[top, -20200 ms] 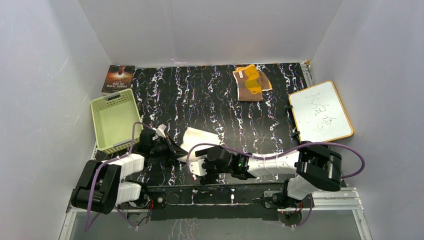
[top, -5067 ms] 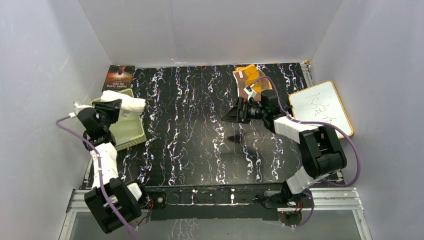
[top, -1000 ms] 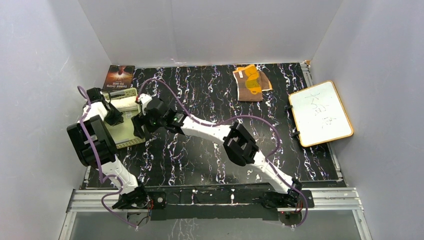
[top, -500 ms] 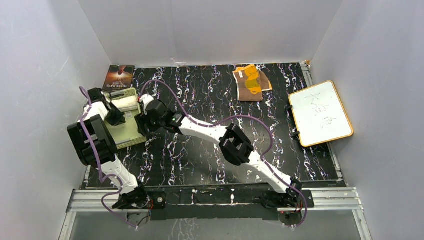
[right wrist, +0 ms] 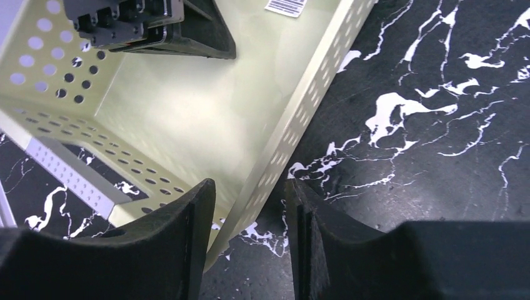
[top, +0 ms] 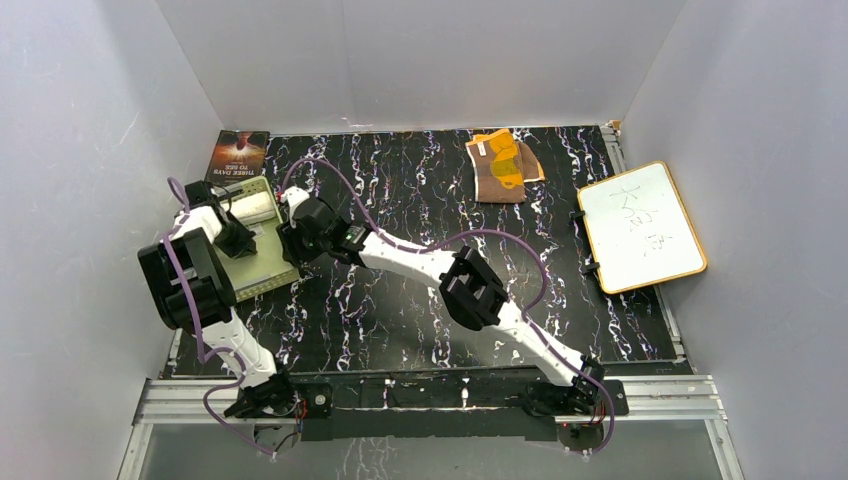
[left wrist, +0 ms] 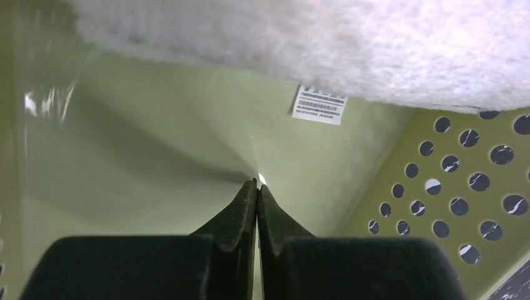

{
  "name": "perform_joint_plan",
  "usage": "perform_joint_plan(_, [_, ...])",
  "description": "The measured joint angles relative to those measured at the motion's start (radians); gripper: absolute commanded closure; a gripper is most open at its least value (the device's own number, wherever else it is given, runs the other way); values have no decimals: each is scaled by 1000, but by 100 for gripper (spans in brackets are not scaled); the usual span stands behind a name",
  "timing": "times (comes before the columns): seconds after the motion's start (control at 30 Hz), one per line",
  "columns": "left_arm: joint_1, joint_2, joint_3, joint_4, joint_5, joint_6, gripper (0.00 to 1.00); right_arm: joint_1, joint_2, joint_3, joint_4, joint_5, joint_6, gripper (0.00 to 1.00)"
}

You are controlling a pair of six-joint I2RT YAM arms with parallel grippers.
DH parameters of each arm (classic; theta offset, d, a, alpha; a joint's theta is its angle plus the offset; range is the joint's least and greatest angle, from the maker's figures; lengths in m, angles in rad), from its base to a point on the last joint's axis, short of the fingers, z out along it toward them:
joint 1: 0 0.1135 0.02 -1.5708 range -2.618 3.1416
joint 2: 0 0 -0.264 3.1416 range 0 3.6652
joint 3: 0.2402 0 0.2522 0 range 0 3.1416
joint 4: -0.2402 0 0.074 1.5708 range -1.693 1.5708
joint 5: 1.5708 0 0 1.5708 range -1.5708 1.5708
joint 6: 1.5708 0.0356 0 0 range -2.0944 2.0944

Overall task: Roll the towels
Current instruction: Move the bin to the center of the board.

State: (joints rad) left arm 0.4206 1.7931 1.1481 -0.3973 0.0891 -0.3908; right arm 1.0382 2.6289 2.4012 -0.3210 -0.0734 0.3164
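The cream-white towel (top: pixel 251 208) lies rolled at the far end of the green basket (top: pixel 262 278); in the left wrist view it fills the top (left wrist: pixel 325 44), its small printed label hanging below. My left gripper (top: pixel 242 246) is shut and empty inside the basket, its tips (left wrist: pixel 257 185) just above the floor. My right gripper (top: pixel 292 254) is open, its jaws (right wrist: pixel 249 195) on either side of the basket's right wall (right wrist: pixel 300 125), one inside and one over the table. The brown and yellow-orange towel (top: pixel 503 166) lies folded at the far middle of the table.
A white board with a wooden frame (top: pixel 640 226) lies at the right. A dark book (top: pixel 238 155) lies behind the basket at the far left. The right arm stretches diagonally across the black marbled table (top: pixel 420 200). White walls close in three sides.
My left gripper has shifted a little nearer and rightward inside the basket, away from the rolled towel. My right gripper stays at the basket's right wall.
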Motion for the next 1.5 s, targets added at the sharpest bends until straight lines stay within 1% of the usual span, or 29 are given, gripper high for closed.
perform_joint_plan(0.1, [-10,-2,0,-1,-4,-3,100,-11,0,0,-16,0,-1,63])
perform_joint_plan(0.17, [-16,-5,0,-1,-8,-3,100,-19,-1,0,-27,1,-3,67])
perform_joint_plan(0.37, [-23,-12,0,-1,-14,-6,100,-37,-17,-4,-76,29,-21,100])
perform_joint_plan(0.6, [-37,-13,-7,-3,-23,-11,100,-45,-84,-78,-127,65,-59,100])
perform_joint_plan(0.8, [-68,-48,-52,1,-22,-31,100,-42,-218,-267,-159,167,-59,100])
perform_joint_plan(0.9, [-103,-66,-83,8,-24,-51,100,-44,-293,-372,-169,220,-46,100])
perform_joint_plan(1.03, [-161,-92,-122,8,-46,-75,99,-45,-363,-468,-178,272,-18,100])
perform_joint_plan(1.23, [-217,-124,-157,11,-131,-86,100,-45,-395,-512,-184,310,16,100])
perform_joint_plan(1.5, [-246,-180,-246,139,-255,-136,100,-43,-434,-555,-176,304,46,100])
